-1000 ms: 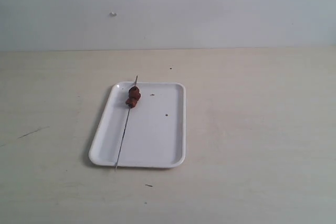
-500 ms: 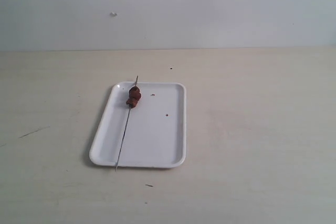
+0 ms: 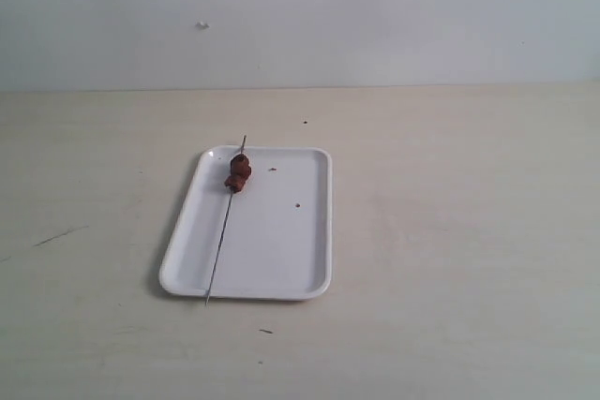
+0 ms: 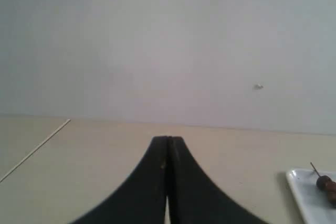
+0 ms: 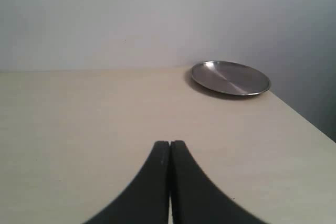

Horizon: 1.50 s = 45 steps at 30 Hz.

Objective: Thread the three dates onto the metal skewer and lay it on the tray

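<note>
Lying lengthwise on tray (image 3: 300, 231): skewer (image 3: 220, 245)

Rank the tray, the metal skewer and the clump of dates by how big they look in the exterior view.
1. Tray: largest by far.
2. Metal skewer: slightly longer than the tray's long side, overhanging both ends, but hair-thin.
3. Dates: smallest, a tight clump near the skewer's far end; individual dates can't be separated.

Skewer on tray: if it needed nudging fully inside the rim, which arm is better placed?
Probably the left. Its shut gripper has the tray and dates in view; the right gripper sees only a metal plate.
</note>
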Motion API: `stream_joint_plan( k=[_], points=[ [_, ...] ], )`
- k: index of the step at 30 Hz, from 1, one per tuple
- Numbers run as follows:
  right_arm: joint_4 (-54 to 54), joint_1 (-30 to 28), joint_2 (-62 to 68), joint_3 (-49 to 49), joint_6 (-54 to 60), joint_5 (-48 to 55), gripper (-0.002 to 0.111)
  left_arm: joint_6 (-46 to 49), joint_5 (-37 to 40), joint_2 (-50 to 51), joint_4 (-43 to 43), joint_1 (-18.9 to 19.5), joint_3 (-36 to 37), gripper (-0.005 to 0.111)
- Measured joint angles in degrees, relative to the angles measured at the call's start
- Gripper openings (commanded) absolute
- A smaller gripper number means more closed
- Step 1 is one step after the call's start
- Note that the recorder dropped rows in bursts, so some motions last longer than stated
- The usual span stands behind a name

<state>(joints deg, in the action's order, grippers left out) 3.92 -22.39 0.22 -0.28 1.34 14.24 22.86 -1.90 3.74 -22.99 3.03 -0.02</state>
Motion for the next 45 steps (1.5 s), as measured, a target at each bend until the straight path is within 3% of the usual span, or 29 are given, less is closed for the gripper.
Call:
stream_joint_plan(
  k=[10, 17, 22, 45],
  points=[
    [0.0, 0.14, 0.0, 0.0, 0.0, 0.0, 0.0, -1.95, 6.45, 0.0, 0.99, 1.38, 0.0, 0.0],
    [0.0, 1.36, 0.0, 0.0, 0.0, 0.03, 0.0, -26.61, 13.56, 0.0, 24.56, 1.38, 0.0, 0.0],
    [0.0, 1.48, 0.0, 0.0, 0.0, 0.03, 0.0, -30.65, 20.24, 0.0, 33.12, 1.38, 0.0, 0.0],
    [0.0, 1.69, 0.0, 0.0, 0.0, 0.03, 0.0, -31.26, 21.23, 0.0, 34.53, 1.38, 0.0, 0.0]
  ],
)
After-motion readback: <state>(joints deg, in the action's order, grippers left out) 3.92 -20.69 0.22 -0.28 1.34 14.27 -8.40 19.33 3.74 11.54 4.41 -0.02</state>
